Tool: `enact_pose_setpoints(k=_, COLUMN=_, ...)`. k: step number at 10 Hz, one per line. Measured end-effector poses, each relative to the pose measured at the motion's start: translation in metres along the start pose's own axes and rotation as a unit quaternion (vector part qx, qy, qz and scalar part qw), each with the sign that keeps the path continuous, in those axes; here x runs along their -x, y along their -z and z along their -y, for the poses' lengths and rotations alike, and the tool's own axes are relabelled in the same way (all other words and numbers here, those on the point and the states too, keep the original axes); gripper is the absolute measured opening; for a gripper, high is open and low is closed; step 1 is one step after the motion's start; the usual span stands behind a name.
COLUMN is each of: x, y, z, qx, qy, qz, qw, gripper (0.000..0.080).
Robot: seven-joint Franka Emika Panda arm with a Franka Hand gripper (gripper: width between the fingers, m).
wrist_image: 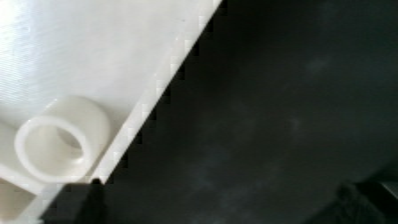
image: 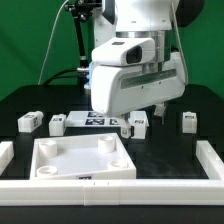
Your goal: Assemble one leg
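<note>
Several small white legs with tag markers stand in a row on the black table: two at the exterior view's left (image: 30, 121) (image: 57, 123), one near the middle (image: 138, 124) and one at the right (image: 188, 120). The large white square panel (image: 85, 160) lies in front of them. In the wrist view its edge and one round corner socket (wrist_image: 63, 140) show. My gripper (wrist_image: 222, 205) is open and empty over bare black table beside that edge, one dark finger (wrist_image: 71, 200) close to the panel. No leg shows in the wrist view. In the exterior view the fingers show below the arm's white hand (image: 130, 80).
The marker board (image: 95, 121) lies flat between the legs, behind the panel. White rails border the table at the exterior view's left (image: 5, 152), right (image: 210, 160) and front (image: 110, 190). A green backdrop stands behind.
</note>
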State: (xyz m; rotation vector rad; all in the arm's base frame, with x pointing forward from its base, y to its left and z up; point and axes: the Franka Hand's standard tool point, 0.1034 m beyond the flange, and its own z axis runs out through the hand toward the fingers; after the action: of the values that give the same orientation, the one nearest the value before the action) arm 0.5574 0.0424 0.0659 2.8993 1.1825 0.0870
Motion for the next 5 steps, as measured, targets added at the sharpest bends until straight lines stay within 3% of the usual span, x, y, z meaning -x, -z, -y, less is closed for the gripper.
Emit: enact_pose_setpoints(k=5, x=0.0, y=0.0, z=0.0, qx=0.0, qy=0.001, qz=0.0, qw=1.0, gripper=0.065)
